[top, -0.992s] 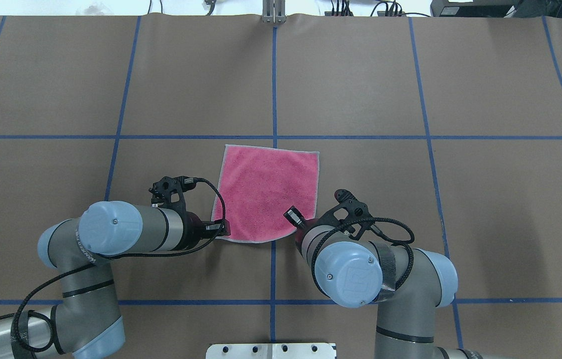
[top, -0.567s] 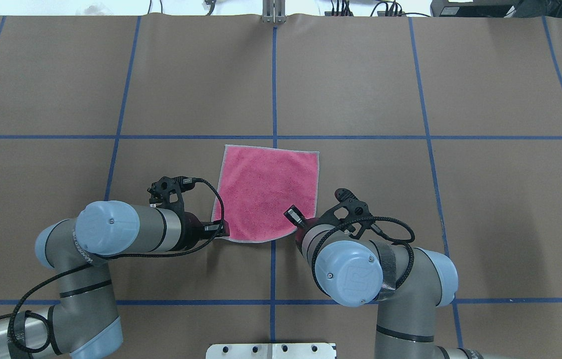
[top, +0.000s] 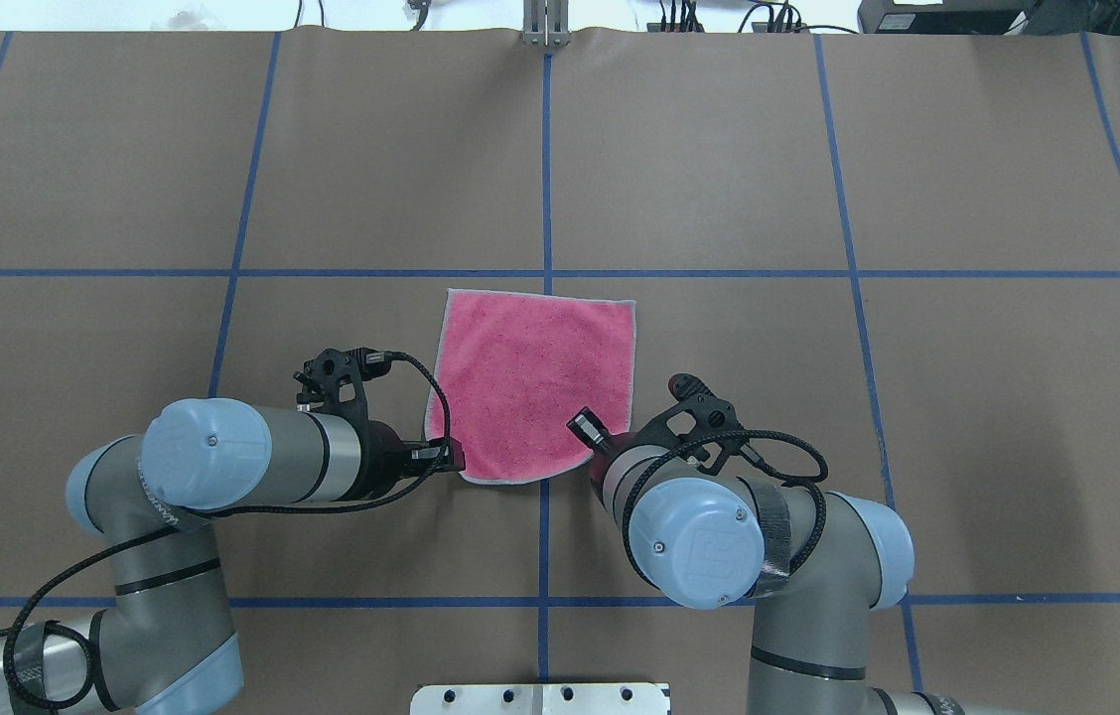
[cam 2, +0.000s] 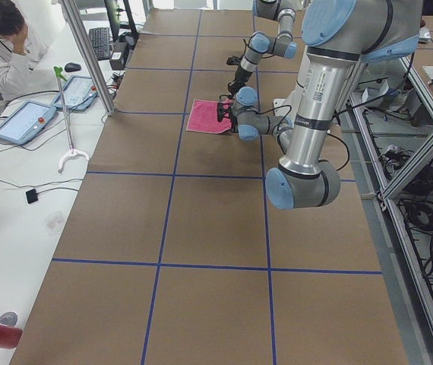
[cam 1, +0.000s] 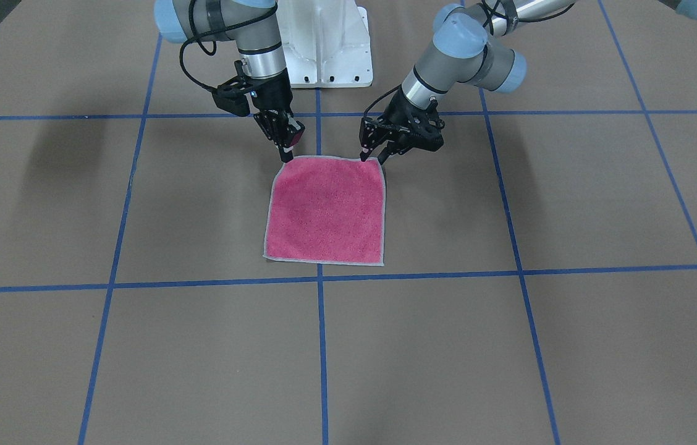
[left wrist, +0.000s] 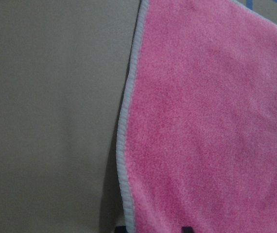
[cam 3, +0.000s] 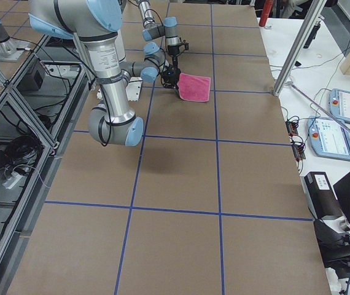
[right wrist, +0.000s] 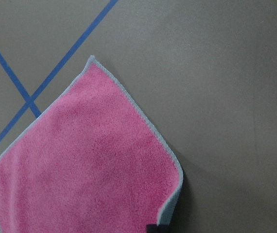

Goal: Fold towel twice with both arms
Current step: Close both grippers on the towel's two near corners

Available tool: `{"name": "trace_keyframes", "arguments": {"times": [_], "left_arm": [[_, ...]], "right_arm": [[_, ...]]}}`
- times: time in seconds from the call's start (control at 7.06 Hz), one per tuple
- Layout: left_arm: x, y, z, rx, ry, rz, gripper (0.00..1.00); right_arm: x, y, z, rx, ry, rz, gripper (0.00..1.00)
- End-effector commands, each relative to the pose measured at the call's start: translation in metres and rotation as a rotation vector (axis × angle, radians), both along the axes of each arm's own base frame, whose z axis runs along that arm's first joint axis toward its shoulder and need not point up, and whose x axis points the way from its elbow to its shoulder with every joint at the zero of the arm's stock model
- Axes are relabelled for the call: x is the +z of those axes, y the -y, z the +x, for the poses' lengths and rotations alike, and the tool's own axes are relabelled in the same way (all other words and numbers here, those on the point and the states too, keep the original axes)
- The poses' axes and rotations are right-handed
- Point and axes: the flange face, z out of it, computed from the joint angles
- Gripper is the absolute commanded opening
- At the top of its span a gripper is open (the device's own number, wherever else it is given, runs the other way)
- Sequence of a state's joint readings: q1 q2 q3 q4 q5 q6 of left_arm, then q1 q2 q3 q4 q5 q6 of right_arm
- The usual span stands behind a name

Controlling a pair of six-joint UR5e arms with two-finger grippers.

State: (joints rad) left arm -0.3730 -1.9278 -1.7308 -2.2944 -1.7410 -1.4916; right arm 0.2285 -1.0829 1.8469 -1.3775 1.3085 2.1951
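Observation:
The towel [cam 1: 324,210] lies flat near the table's middle, pink face up, with a light grey border [top: 535,382]. My left gripper [cam 1: 379,157] is at its robot-side left corner [top: 453,459]. In the left wrist view the pink cloth [left wrist: 206,121] runs down between two dark fingertips [left wrist: 123,228]; the gripper is part open at that corner. My right gripper [cam 1: 287,154] sits at the other robot-side corner. That corner curls up off the table over its own shadow [right wrist: 170,194], and the gripper looks shut on it. In the overhead view the right fingers show beside the right wrist.
Blue tape lines [top: 546,179] divide the brown table cover into squares. The white pedestal [cam 1: 324,49] stands behind the towel on the robot's side. A person [cam 2: 4,46] sits at a side desk with tablets [cam 2: 23,122], behind a metal post [cam 2: 87,53].
The left arm has risen slightly. The right arm has barely moved.

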Motion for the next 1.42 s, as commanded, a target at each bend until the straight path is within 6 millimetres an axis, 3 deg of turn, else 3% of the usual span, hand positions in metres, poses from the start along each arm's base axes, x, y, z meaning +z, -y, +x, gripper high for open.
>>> {"name": "trace_keyframes", "arguments": {"times": [0.0, 0.43, 1.28], "left_arm": [[-0.008, -0.001, -0.002, 0.0, -0.016, 0.007, 0.48], [-0.004, -0.001, 0.001, 0.002, -0.006, 0.003, 0.44], [0.004, 0.0, -0.001, -0.001, 0.011, -0.004, 0.2]], "right_arm": [[0.0, 0.0, 0.0, 0.0, 0.0, 0.0, 0.0], [0.0, 0.0, 0.0, 0.0, -0.001, 0.002, 0.0], [0.001, 0.0, 0.0, 0.0, -0.002, 0.002, 0.0]]}}
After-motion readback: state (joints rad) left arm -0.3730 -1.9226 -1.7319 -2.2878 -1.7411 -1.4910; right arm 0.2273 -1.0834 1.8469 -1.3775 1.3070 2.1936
